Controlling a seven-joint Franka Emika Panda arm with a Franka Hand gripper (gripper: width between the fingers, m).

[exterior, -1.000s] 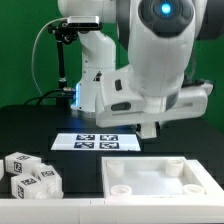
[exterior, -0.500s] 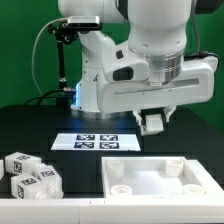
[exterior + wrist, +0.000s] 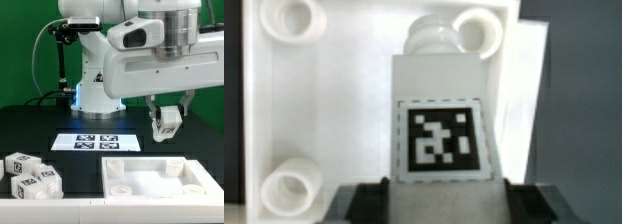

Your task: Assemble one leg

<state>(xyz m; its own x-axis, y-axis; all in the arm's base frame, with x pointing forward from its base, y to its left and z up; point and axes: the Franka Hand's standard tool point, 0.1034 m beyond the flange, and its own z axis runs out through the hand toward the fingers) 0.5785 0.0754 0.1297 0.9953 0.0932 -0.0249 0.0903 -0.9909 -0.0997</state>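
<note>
Above the desk, near its edge on the exterior view's right, the gripper point(image 3: 165, 124) clamps the leg point(image 3: 167, 118), held aloft. Its long axis points down from the fingers point(image 3: 363, 195) toward a corner hole point(image 3: 487, 28) of the white panel point(image 3: 150, 188) beneath.

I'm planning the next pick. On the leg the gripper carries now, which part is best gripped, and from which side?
Grip the leg at its tagged end, across the two flat side faces, from above, as the gripper does: this likely leaves the rounded tip free for a panel hole.
</note>
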